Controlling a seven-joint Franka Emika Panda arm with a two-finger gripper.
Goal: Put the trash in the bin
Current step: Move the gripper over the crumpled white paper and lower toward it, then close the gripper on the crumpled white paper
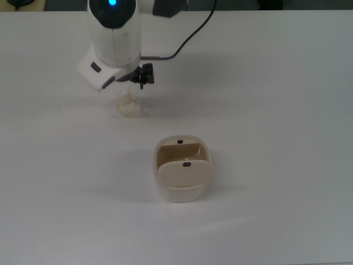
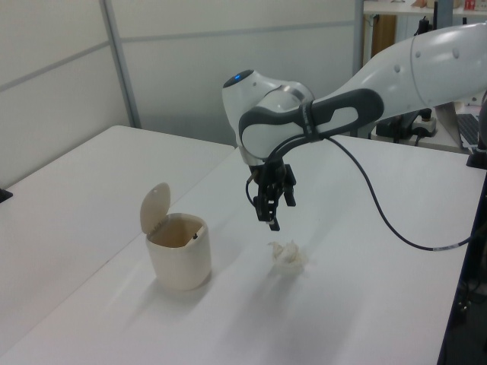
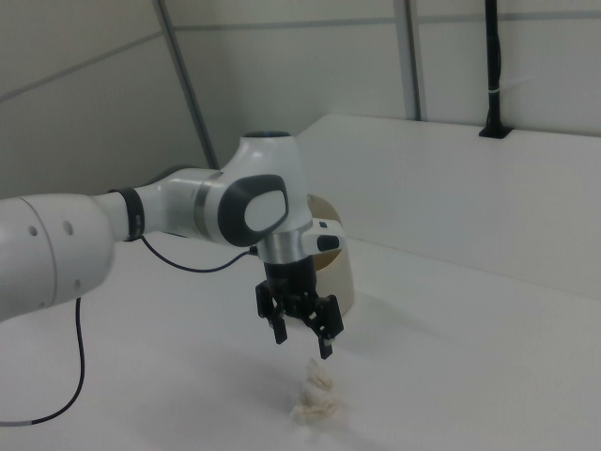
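Item one: the trash [image 2: 288,256], a crumpled off-white wad, which we find lying loose on the white tabletop [image 1: 276,99], pointed tip up. Item two: the bin [image 1: 182,169], which we note standing apart from the wad, nearer the top view's lower edge, swing lid raised and tan interior exposed. Item three: the gripper [image 3: 301,334], which we record hanging just above the wad without touching it, fingers [image 3: 326,345] spread apart and holding nothing. We see bare tabletop between wad and bin, and broad open surface on every side toward the edges.
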